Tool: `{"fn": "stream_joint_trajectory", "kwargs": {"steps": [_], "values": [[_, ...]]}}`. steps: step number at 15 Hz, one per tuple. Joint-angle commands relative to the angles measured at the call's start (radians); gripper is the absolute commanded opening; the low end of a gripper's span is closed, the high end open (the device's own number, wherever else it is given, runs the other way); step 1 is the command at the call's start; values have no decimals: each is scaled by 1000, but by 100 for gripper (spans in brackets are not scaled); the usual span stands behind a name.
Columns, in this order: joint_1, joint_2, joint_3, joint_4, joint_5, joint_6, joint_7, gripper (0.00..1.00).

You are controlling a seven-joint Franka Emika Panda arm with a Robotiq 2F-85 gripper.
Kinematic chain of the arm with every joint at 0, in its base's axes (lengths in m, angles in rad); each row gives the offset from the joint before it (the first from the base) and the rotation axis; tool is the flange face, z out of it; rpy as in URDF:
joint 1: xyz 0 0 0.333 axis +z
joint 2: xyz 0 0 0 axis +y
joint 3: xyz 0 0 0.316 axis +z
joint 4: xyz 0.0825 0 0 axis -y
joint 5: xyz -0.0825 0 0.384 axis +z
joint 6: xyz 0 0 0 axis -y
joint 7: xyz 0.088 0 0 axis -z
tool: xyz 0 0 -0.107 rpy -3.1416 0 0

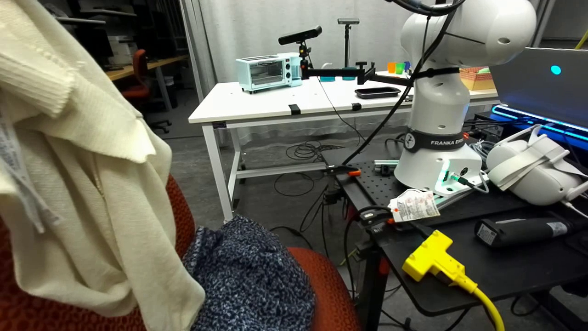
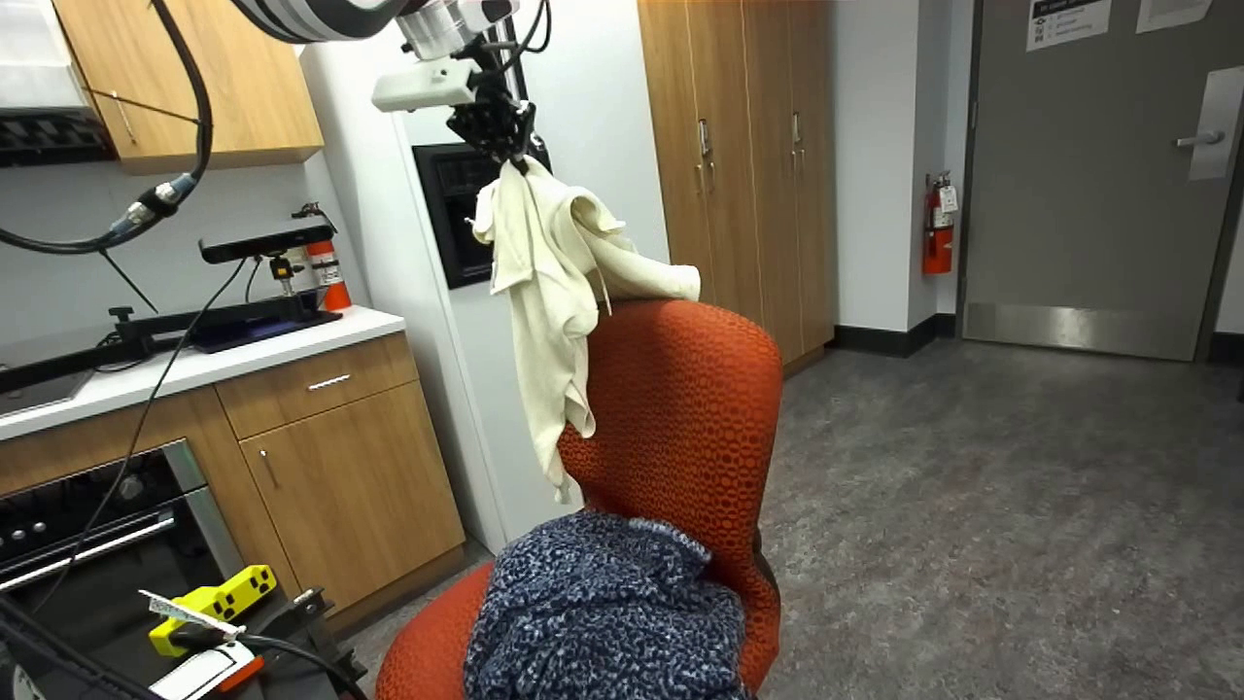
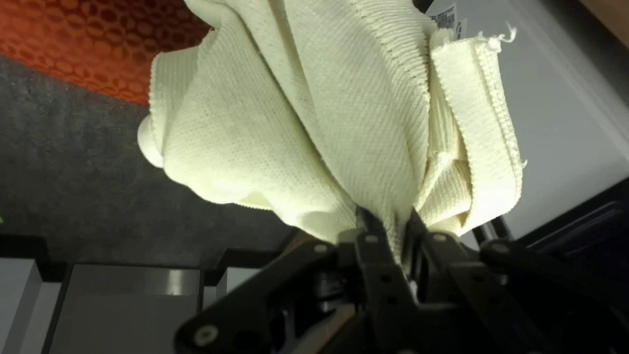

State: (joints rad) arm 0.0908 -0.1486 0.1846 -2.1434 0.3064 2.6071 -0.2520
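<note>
My gripper [image 3: 390,223] is shut on a bunched part of a cream knitted garment [image 3: 295,118], with folds pinched between its two dark fingers. In an exterior view the gripper [image 2: 517,156] hangs above and beside the back of a red-orange patterned chair [image 2: 690,389]. From there the garment [image 2: 544,282] drapes down, one part lying over the chair back's top edge. Close to the camera in an exterior view, the garment [image 1: 87,193] covers much of the chair; the gripper is outside that picture. A dark blue speckled cloth [image 2: 603,612] lies heaped on the seat.
A black cart [image 1: 482,271] beside the chair carries the arm's base, a yellow power splitter [image 1: 434,257] and a white headset [image 1: 533,170]. Behind stands a white table [image 1: 275,101] with a toaster oven [image 1: 268,72]. Kitchen cabinets [image 2: 350,447] flank the chair.
</note>
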Motion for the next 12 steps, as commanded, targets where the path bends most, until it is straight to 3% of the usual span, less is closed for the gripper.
{"fn": "stream_joint_trajectory", "kwargs": {"steps": [1, 12], "values": [[58, -124, -44, -87, 21, -133, -4, 3], [66, -221, -55, -116, -25, -398, 138, 3]]}}
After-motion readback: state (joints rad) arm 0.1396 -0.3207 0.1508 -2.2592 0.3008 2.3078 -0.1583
